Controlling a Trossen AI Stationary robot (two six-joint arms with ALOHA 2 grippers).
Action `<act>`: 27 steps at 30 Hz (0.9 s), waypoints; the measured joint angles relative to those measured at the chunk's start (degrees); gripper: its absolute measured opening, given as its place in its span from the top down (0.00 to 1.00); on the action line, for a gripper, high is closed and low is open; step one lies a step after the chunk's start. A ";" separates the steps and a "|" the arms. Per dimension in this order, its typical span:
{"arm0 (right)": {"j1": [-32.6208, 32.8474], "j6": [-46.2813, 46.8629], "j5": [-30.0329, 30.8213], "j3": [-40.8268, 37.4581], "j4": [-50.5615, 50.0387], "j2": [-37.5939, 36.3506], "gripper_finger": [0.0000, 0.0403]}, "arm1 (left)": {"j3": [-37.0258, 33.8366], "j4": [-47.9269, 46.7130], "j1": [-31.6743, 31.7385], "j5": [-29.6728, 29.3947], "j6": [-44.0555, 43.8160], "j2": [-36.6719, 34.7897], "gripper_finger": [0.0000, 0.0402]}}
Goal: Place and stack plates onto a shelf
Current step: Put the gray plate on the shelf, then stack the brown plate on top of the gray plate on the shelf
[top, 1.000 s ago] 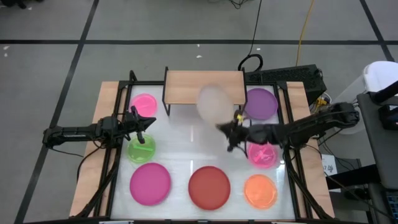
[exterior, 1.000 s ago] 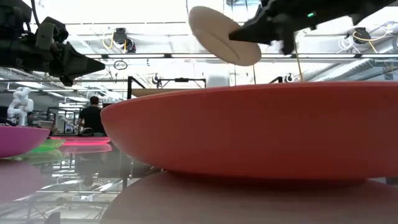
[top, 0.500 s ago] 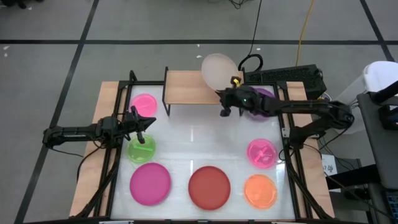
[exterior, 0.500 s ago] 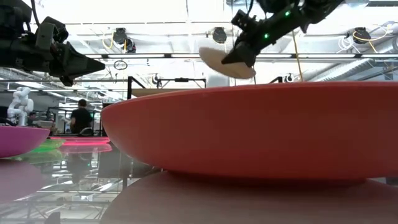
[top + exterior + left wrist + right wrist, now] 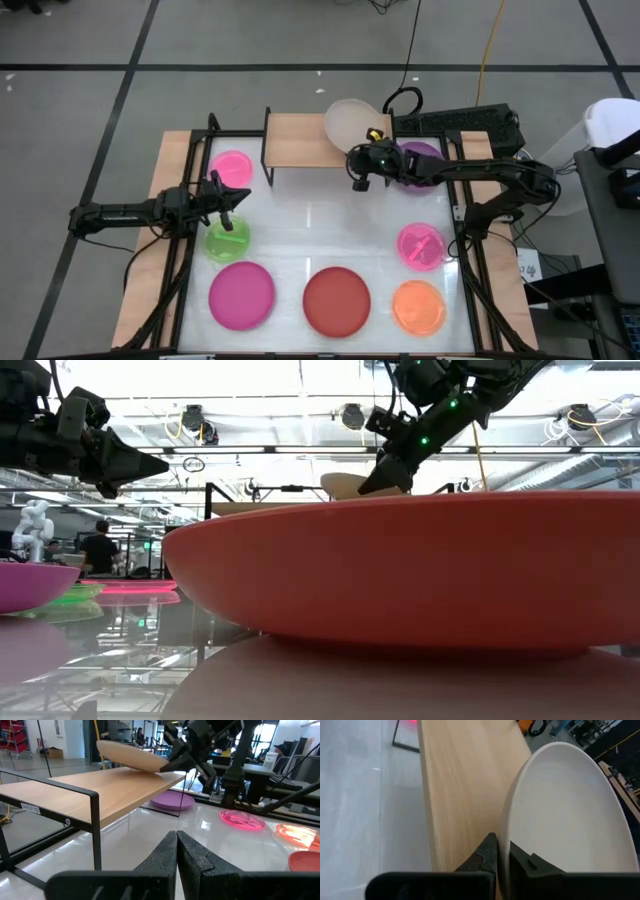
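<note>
- Right gripper (image 5: 361, 166) — clamped on the rim of the beige plate (image 5: 349, 121), held tilted over the right end of the shelf (image 5: 300, 140).
- Left gripper (image 5: 238, 195) — closed, empty, above the green plate (image 5: 227, 240).

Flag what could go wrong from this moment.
The right claw pinches the beige plate by its rim, tilted over the shelf and overhanging its far right corner; released here, it might slide off. The right arm also reaches over the purple plate and could bump it when retracting.
</note>
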 joint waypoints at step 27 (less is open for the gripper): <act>8.73 -0.90 1.20 -0.09 5.49 -2.29 0.63 | 0.00 0.00 -0.01 0.02 -0.01 0.00 0.97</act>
